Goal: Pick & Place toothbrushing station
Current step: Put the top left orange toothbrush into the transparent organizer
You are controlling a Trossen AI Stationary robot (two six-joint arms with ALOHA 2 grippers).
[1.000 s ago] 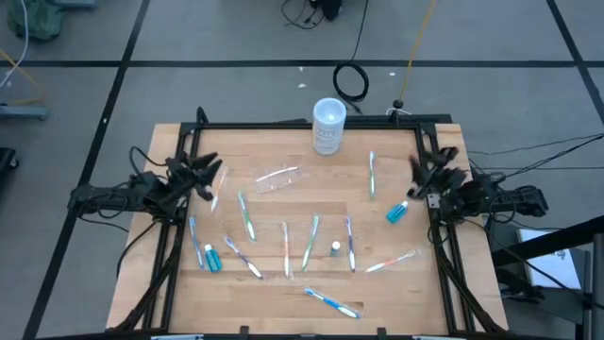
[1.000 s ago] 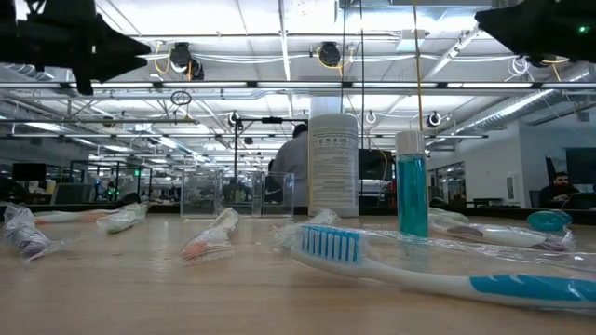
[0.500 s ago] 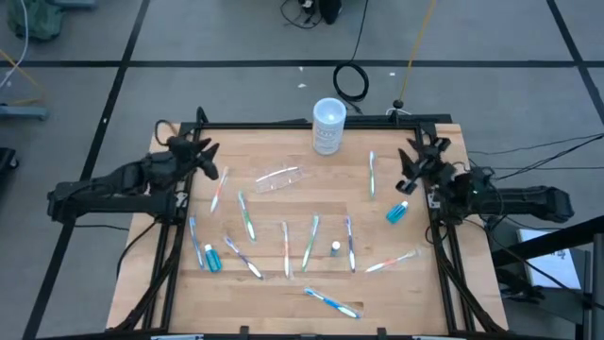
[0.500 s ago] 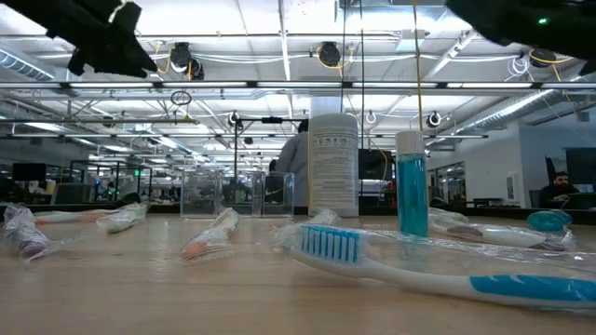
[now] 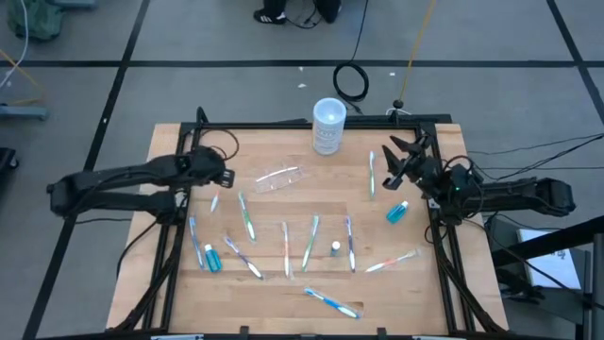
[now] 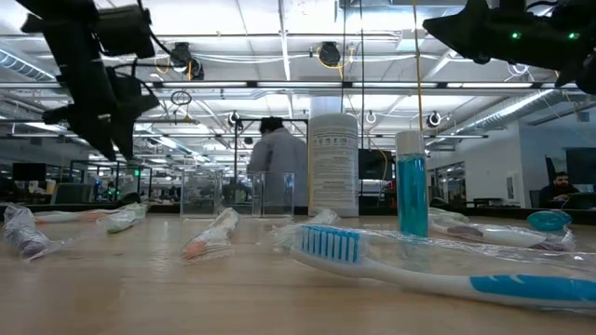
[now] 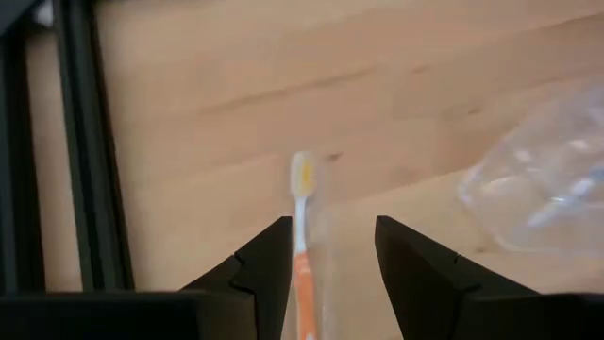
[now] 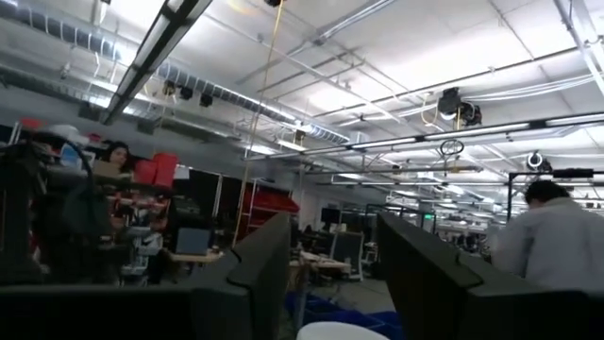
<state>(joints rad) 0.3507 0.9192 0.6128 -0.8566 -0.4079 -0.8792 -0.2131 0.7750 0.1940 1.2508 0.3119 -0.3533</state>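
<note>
Approach step, nothing yet lifted. The left gripper (image 5: 215,176) is held near the wooden table's (image 5: 415,293) left edge, fingers parted and empty, directly over a slim orange-handled toothbrush (image 7: 301,236) (seen between the fingers in the wrist view). The small clear plastic holder (image 5: 279,178) is lying on its side toward the far edge, just beside that brush. The right gripper (image 5: 394,162), likewise parted and empty, is raised near the right edge. A descent and closing on the brush handle are judged to be required next.
</note>
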